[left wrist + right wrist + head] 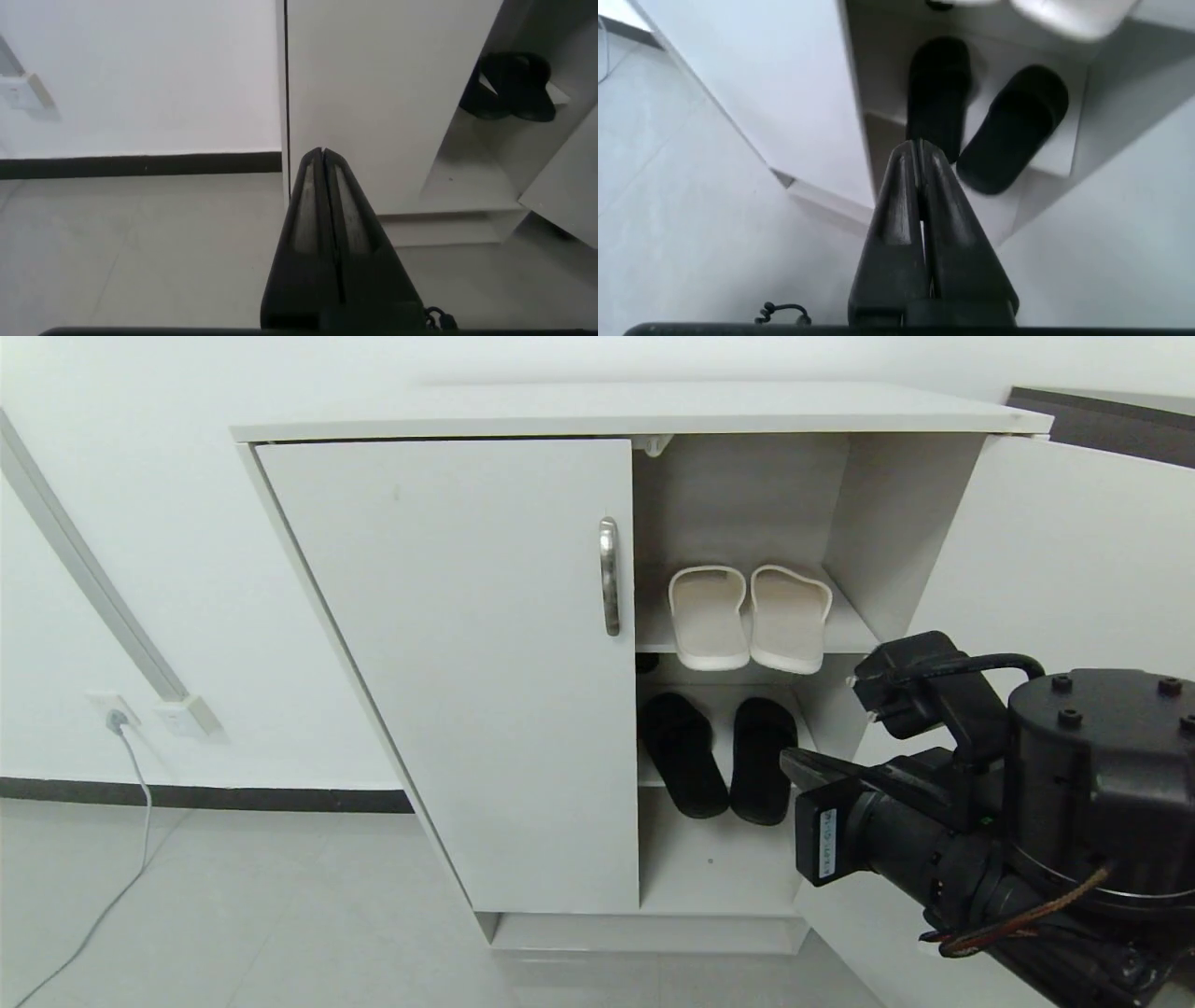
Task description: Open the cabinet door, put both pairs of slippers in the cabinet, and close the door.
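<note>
Both pairs look to be in already: the white pair (709, 616) sits on the upper shelf and the black pair (686, 756) on the shelf below, toes pointing into the cabinet (635, 406). So by our reckoning the only job left is shutting the right door (1074, 569).

What matters is where that door lies from the jaws. It hangs wide open, swung out toward the near right, a tall upright panel hinged on the cabinet's right side. The right gripper (920, 149) is just in front of the opening at about the black pair's height, pointing left and in toward the shelves. That puts the door to its right, on the far side of the arm. Its jaws are pressed together with nothing between them.

The left gripper (322, 154) is low and well over to the left, facing the shut left door (448, 663). Its jaws are closed and empty too. So we'd say the right arm is clearly nearer. It'd need to get round to the door's outer face and push it left.
</note>
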Controlling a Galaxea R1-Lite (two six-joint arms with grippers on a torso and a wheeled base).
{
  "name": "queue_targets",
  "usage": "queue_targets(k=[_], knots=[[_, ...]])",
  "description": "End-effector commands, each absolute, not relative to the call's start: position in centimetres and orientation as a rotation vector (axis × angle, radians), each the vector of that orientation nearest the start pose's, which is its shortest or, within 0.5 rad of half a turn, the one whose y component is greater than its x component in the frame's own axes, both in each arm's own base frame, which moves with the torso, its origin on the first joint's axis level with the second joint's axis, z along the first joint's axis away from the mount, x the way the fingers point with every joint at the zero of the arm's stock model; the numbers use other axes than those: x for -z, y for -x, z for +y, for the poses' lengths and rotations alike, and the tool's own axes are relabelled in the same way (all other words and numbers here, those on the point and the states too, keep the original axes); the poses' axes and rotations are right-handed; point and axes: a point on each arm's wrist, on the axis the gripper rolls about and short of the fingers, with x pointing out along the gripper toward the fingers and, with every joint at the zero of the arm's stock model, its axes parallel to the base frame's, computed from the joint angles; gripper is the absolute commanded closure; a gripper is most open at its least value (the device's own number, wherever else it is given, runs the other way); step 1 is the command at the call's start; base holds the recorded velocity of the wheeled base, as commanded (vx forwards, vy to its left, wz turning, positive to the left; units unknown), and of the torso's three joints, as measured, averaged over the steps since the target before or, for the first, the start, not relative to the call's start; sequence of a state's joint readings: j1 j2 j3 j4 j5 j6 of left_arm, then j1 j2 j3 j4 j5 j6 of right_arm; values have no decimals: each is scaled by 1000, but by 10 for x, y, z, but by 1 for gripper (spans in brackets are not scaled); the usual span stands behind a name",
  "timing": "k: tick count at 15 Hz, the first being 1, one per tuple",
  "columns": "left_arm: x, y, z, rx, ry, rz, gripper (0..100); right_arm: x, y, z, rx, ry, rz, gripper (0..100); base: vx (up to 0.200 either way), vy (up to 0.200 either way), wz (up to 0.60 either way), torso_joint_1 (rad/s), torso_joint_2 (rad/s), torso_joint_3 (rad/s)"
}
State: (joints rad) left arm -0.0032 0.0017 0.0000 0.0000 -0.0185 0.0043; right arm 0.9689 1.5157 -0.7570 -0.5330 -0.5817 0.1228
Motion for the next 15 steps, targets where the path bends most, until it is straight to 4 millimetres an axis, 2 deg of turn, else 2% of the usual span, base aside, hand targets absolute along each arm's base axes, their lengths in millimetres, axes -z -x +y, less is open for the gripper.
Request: queue_targets(k=[1,5,15], knots=[[-76,23,0,21,-5,1,100,-210,-157,207,-375,42,190,100,-200,0,0,2,7,7],[-76,23,0,21,-6,1,100,-207,-157,206,-376,53,200,100,-200,0,0,2,7,0],[-76,23,0,21,-5,1,100,-203,-160,207,-370,61,212,100,0,0,0,0,0,0]])
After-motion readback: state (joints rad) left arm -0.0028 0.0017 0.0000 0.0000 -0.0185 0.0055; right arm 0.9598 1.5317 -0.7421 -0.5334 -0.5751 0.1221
